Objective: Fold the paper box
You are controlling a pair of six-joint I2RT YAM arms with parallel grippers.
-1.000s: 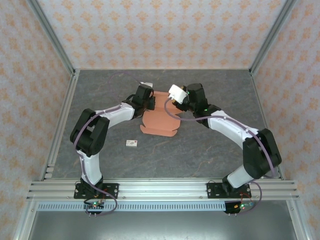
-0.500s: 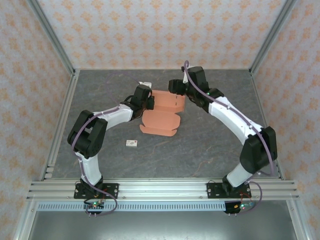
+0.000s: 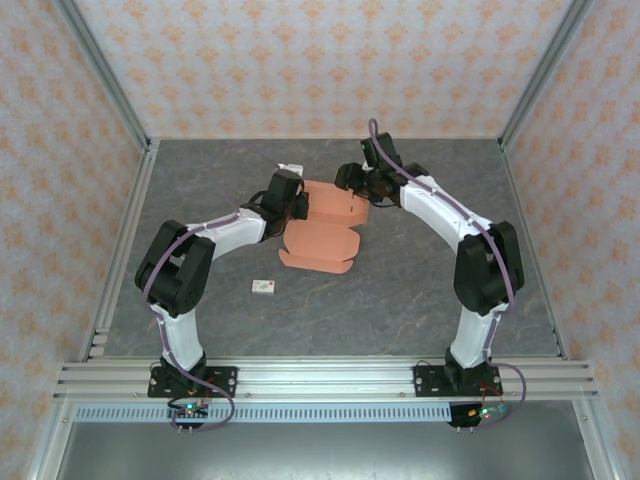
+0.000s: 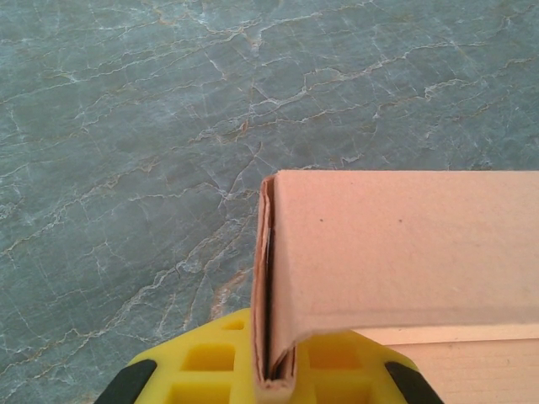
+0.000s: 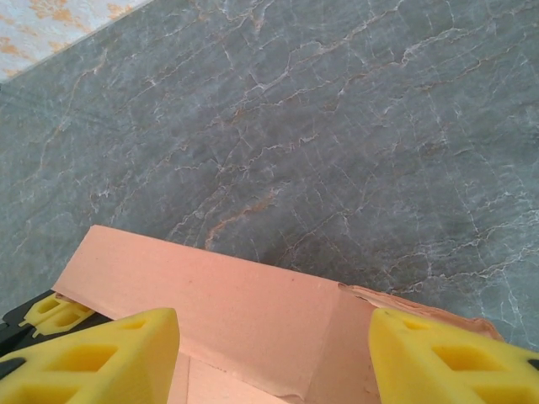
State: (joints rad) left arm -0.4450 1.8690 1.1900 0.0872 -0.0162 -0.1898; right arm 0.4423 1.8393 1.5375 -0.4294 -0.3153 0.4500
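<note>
The salmon-orange paper box (image 3: 322, 238) lies partly folded in the middle of the table, its far wall raised. My left gripper (image 3: 297, 205) is at its back left corner, yellow fingers (image 4: 210, 370) shut on the doubled edge of an upright wall (image 4: 396, 244). My right gripper (image 3: 352, 188) hovers over the back right corner. Its yellow fingers (image 5: 93, 358) stand wide apart, open, either side of the raised wall (image 5: 253, 311) without touching it. The inside of the box is mostly in view.
A tiny white tag (image 3: 263, 287) lies on the grey marbled table (image 3: 420, 280) in front and left of the box. Metal frame posts and patterned walls close in the table on three sides. A rail (image 3: 320, 375) runs along the near edge.
My right arm has swung its wrist round to the box's back right corner and drawn its elbow in. The left gripper has kept its grip and place.
</note>
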